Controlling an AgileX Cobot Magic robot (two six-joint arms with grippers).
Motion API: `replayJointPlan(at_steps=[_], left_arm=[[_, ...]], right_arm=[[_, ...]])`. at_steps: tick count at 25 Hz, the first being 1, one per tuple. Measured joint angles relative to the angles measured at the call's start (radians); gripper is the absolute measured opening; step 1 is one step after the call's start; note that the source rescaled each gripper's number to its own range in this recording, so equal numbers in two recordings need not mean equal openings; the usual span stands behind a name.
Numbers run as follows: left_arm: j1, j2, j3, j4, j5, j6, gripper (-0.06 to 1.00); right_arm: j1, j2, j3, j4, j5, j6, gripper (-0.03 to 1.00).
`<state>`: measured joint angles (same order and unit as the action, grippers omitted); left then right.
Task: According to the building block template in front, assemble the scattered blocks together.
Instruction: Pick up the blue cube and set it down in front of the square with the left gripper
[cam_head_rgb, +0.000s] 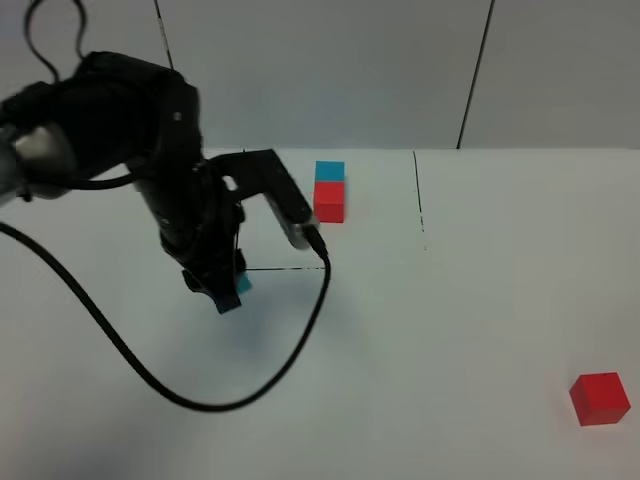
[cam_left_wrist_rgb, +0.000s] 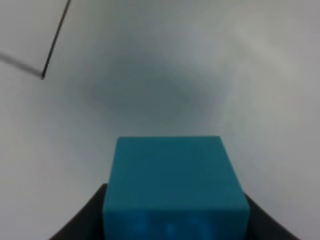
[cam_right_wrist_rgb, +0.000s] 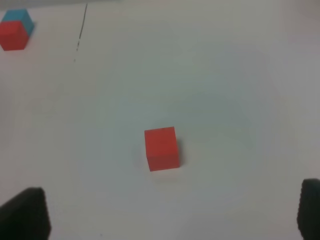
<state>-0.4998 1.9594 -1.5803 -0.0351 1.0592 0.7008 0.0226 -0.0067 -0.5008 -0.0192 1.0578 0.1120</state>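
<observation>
The template pair stands at the back of the table, a cyan cube (cam_head_rgb: 329, 171) behind a red cube (cam_head_rgb: 329, 200), with thin black lines (cam_head_rgb: 419, 200) marked nearby; the right wrist view shows the pair too (cam_right_wrist_rgb: 15, 30). My left gripper (cam_head_rgb: 226, 295) is shut on the loose cyan cube (cam_head_rgb: 241, 284), left of and nearer than the template. In the left wrist view this cyan cube (cam_left_wrist_rgb: 172, 185) fills the gap between the dark fingers (cam_left_wrist_rgb: 82, 222). The loose red cube (cam_head_rgb: 600, 398) sits alone at the front right. My right gripper (cam_right_wrist_rgb: 167, 220) is open, short of the red cube (cam_right_wrist_rgb: 161, 148).
The left arm's black cable (cam_head_rgb: 150, 375) loops over the table in front of the gripper. A black line corner (cam_left_wrist_rgb: 44, 74) shows on the white surface beyond the held cube. The right arm is outside the exterior high view.
</observation>
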Motion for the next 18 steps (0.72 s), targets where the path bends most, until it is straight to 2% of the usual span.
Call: replayJointPlan(at_steps=[3, 8, 13, 18], left_arm=[[-0.085, 0.085, -0.079, 0.035, 0.012, 0.112, 0.00], [-0.184, 0.226, -0.223, 0.061, 0.020, 0.198, 0.00], [-0.235, 0.340, -0.354, 0.061, 0.034, 0.229, 0.00], [-0.244, 0.418, -0.420, 0.061, 0.051, 0.232, 0.00]], right_arm=[[0.000, 0.000, 0.000, 0.000, 0.000, 0.000, 1.00], [0.000, 0.000, 0.000, 0.000, 0.000, 0.000, 1.00], [0.000, 0.000, 0.000, 0.000, 0.000, 0.000, 1.00], [0.000, 0.000, 0.000, 0.000, 0.000, 0.000, 1.00]])
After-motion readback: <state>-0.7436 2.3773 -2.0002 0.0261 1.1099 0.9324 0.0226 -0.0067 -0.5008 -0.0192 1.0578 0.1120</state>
